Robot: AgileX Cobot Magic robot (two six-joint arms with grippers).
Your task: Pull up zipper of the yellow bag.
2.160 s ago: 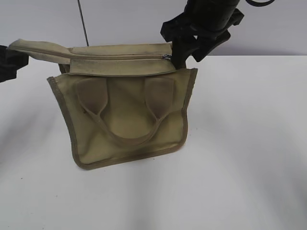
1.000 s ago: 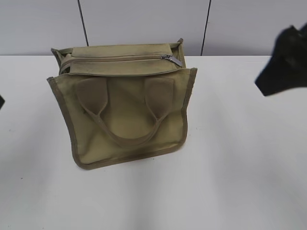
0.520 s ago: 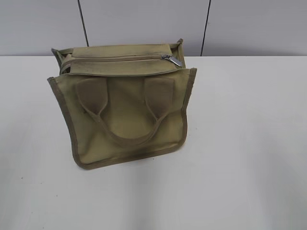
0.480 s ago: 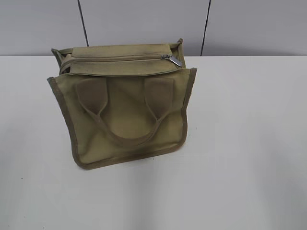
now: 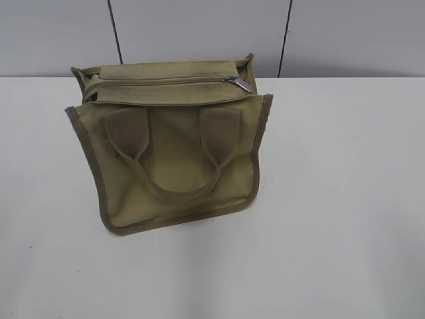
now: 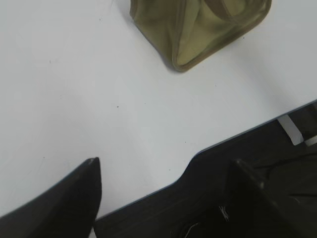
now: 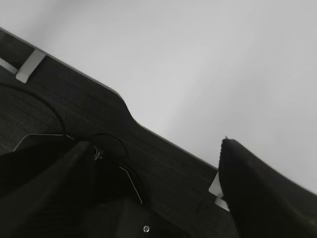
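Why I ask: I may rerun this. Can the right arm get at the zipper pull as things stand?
Probably yes: the zipper pull lies exposed at the right end of the yellow bag, nothing covering it, though the arm is withdrawn.

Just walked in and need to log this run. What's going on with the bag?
Nothing is handling it right now. The yellow bag sits alone on the white table, its zipper run across the top with the silver pull at the right end. The left hand and right hand are open, near the table's front edge, holding nothing.

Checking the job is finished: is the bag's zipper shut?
Mostly shut: the zipper runs closed to its pull tab; the left end looks gapped.
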